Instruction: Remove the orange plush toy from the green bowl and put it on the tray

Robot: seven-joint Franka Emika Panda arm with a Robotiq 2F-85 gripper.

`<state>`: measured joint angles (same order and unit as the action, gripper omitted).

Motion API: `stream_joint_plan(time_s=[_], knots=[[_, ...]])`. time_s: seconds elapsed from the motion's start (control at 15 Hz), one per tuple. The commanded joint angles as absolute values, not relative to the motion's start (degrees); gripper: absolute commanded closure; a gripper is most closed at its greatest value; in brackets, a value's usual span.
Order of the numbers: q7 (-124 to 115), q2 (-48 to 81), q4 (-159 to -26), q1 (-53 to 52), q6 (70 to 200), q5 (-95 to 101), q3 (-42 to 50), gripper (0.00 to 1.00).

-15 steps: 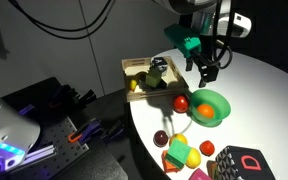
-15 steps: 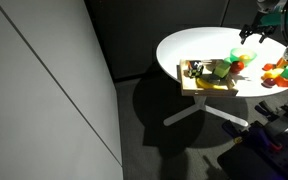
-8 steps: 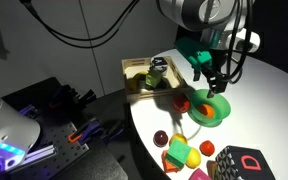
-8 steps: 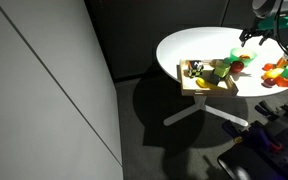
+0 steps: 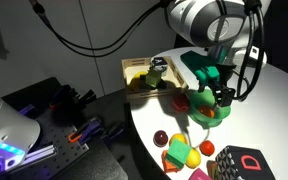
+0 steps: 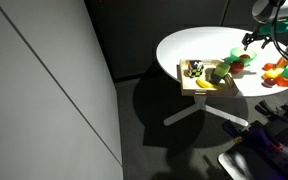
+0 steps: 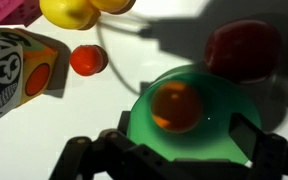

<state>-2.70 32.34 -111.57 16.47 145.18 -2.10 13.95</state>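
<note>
Orange plush toy [image 7: 174,107] sits inside green bowl [image 7: 142,122] on white table [image 7: 94,105]. Gripper [image 7: 182,150] is over the bowl, fingers spread wide, holding nothing. Tray [image 5: 134,65] nearby holds mixed toys. Red ball [image 7: 242,50] is just beside the bowl, with a yellow toy [image 7: 66,12] and owl box [image 7: 9,70] farther off.

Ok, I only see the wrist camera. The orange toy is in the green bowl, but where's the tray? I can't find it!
Observer: The tray sits at the edge of the table, past the shiny red ball from the green bowl.
Operator: Is it empty?
Observer: No. Several things lie in it, a yellow one among them.
Operator: Anything else I can't see?
Observer: A black box with a red marking lies on the other side of the bowl, away from the tray.
</note>
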Motion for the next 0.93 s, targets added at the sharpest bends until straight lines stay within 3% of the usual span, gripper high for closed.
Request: stream_joint_plan(time_s=[0.0, 0.87], knots=[[-0.4, 34.4, -109.4, 17.8, 146.2, -1.9, 13.3, 0.00], [3.2, 37.5, -109.4, 19.2, 152.4, -2.8, 11.1, 0.00]])
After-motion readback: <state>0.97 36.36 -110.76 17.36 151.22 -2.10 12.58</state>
